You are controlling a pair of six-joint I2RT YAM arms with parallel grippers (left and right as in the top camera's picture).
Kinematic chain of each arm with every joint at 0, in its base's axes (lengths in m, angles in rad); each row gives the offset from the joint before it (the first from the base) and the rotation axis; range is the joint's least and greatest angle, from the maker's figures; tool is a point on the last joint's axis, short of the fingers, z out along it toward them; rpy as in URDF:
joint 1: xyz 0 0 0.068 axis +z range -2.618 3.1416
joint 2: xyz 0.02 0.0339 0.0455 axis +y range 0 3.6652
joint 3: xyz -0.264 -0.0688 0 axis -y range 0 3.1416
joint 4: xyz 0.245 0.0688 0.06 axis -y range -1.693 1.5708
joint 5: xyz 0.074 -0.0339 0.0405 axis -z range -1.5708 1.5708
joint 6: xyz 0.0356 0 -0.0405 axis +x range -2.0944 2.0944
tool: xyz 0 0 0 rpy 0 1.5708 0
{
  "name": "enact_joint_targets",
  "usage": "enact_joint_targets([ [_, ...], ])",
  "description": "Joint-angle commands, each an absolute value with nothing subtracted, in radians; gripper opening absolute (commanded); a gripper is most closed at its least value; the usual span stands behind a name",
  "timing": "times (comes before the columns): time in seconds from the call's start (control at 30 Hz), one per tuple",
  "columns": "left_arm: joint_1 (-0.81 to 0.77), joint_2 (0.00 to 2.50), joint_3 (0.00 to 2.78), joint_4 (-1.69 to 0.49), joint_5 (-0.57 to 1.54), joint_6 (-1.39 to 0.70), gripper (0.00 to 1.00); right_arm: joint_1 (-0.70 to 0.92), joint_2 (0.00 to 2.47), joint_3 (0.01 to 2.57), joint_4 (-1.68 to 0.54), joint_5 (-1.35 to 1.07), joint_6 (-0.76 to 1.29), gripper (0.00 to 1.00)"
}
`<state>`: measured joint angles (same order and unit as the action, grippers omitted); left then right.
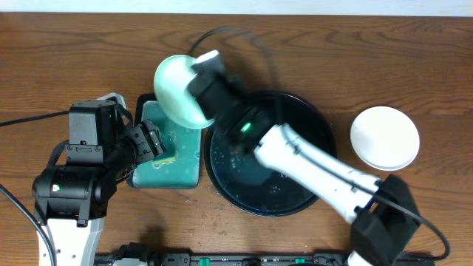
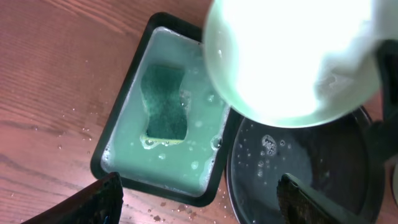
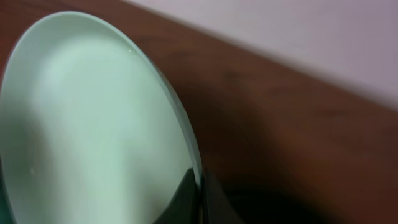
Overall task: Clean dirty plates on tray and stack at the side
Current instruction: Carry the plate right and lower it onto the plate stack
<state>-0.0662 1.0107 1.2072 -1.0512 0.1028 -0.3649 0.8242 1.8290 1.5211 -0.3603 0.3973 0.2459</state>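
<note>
Mint-green plate [image 1: 176,89] is held off the surface [image 1: 74,52], tilted, above the far end of the rectangular soap tray [image 2: 155,190]. Right tool [image 3: 200,190] is closed on its rim, fingers pinching the edge near the bottom of the right wrist view. The face of the plate that shows looks pale and free of smears, though glare hides detail.

Left tool [image 1: 154,144] hangs over the soap tray with jaws wide and nothing in them. Sponge [image 2: 165,102] lies in the foamy teal water, untouched by either tool.

White plate [image 1: 384,138] sits alone on the surface to the right of the round black tray [image 1: 310,125], well apart from it and looking clean. Likely the start of the stack.

The round tray is wet, with no plate seen on its visible part; the right arm covers its middle. A third plate cannot be found.

Judgement: near the end. One plate is set aside, one is in hand on its way to be stacked, and the stacking is not yet done.
</note>
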Motion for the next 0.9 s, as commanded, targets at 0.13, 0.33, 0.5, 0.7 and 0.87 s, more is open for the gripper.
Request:
enact_joint_targets([
  [0.13, -0.063, 1.012, 1.223, -1.054, 0.105, -0.359, 0.80, 0.527, 1.699, 1.528, -0.498, -0.374, 0.442, 0.01],
  [0.33, -0.063, 1.012, 1.223, -1.054, 0.105, -0.359, 0.80, 0.186, 1.580, 1.528, -0.842, -0.271, 0.512, 0.01],
  [0.5, -0.063, 1.012, 1.223, -1.054, 0.105, -0.359, 0.80, -0.126, 1.589, 1.512, -1.092, -0.054, 0.512, 0.01],
  [0.7, -0.063, 1.012, 1.223, -1.054, 0.105, -0.359, 0.80, -0.410, 1.625, 1.364, -1.130, -0.025, 0.511, 0.01],
  [0.87, -0.063, 1.012, 1.223, -1.054, 0.105, -0.359, 0.80, -0.535, 1.625, 1.150, -1.013, -0.055, 0.503, 0.01],
])
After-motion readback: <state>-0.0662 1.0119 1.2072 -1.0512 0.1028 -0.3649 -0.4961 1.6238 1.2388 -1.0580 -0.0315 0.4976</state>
